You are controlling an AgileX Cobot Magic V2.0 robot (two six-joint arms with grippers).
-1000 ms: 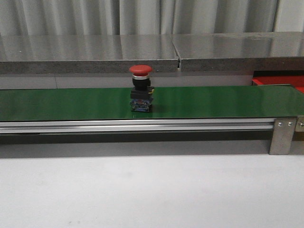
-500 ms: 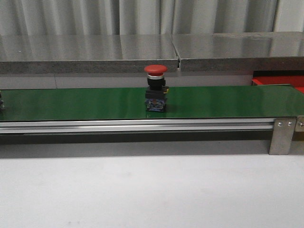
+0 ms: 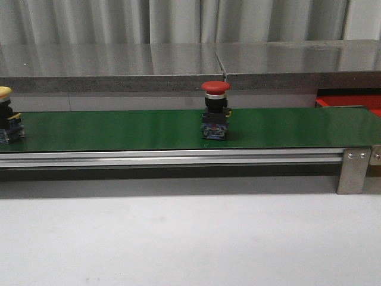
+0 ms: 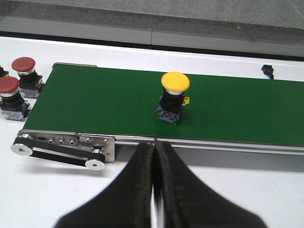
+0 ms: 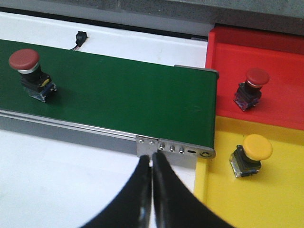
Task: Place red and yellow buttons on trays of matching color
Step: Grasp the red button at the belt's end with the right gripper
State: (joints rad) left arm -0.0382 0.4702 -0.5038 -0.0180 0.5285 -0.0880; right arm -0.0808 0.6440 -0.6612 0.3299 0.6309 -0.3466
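Red button on the belt: a red button [image 3: 215, 111] stands upright on the green belt [image 3: 119, 128], about mid-length in the front view; in the right wrist view it sits well short of the belt's tray end.
Yellow button on the belt: a yellow button [image 4: 174, 97] stands upright on the belt, near its far-from-tray end, well apart from the red one.
Waiting buttons: two more red-capped buttons [image 4: 14, 90] sit on the desk just off that end of the belt.
Red tray: the red tray [image 5: 285, 52] lies just past the belt's other end and already holds one red button [image 5: 251, 88].
Yellow tray: the yellow tray [image 5: 285, 199] touches the red tray's near edge and holds one yellow button [image 5: 249, 154].
Left tool: the left tool [image 4: 153, 156] has its fingers pressed together, holding nothing, on the near side of the belt.
Right tool: the right tool [image 5: 152, 164] is likewise closed and empty, near the belt's tray end.
Handling: each piece looks rigid, light and top-heavy, with a smooth domed cap that would likely slip.
Where to hold: probably the dark squarish body under the cap, on its flat sides, keeping it upright.
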